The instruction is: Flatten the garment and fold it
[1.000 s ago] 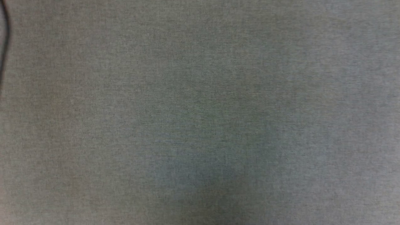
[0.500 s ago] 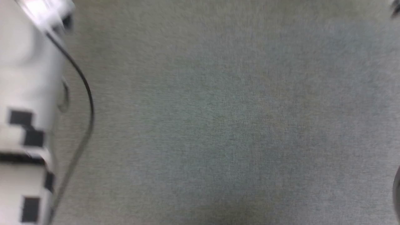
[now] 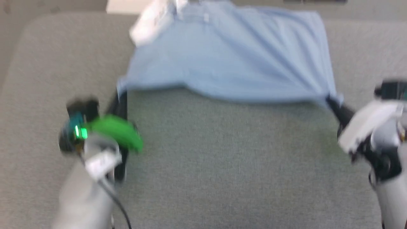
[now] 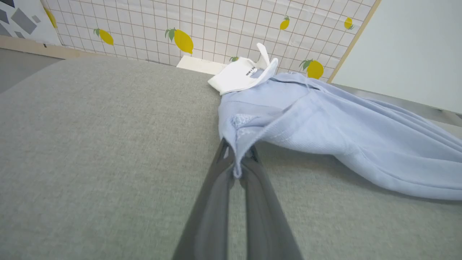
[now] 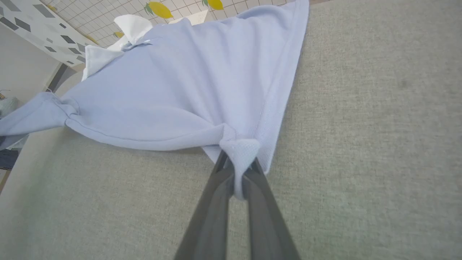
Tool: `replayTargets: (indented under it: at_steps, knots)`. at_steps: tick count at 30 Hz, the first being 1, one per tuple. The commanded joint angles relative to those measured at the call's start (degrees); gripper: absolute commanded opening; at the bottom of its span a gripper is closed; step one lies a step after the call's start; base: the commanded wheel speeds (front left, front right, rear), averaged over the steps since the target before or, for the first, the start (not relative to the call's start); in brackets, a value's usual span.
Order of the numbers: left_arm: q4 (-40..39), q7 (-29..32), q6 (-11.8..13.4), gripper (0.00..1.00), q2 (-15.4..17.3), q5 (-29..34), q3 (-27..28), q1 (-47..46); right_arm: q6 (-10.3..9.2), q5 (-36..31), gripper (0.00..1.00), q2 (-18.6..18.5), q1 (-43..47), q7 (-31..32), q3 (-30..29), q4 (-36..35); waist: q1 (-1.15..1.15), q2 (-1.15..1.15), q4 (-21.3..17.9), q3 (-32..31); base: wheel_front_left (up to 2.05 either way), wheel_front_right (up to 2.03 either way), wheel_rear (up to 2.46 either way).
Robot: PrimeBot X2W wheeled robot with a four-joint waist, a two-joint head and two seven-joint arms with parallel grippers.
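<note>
garment [image 3: 229,57]: soft pale-blue knit, creased | collar [image 4: 238,74]: white | surface [image 3: 222,159]: grey weave

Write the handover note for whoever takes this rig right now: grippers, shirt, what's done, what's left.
Left gripper: shut on the shirt, at its near left corner.
Right gripper: shut on the near right corner.
Shirt: the near edge looks lifted and stretched between the two grippers, sagging a little in the middle. The far part, with the white collar, lies at the far edge of the gray surface.
Done: both corners gripped, shirt spread wide.
Left: lay it flat, smooth the creases, then fold. No fold made yet.
</note>
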Motion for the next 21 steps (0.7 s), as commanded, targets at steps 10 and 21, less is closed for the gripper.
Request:
replayTargets:
  at_steps: [10, 21]
  knots:
    - [-15.80, 15.78, 6.36, 0.00, 2.89, -8.31, 0.93, 29.40, -0.06, 1.61, 0.00, -0.42, 22.13, 0.37, -3.36, -3.88, 0.01, 0.00, 0.12, -14.79, 0.00, 0.00, 0.00]
    - [-31.64, 39.30, 14.98, 0.00, 8.93, -16.04, 0.37, 46.97, -0.06, -0.38, 0.00, -1.09, 34.63, 13.78, -6.36, -11.07, 0.01, 0.00, -1.49, -15.69, 0.00, 0.00, 0.00]
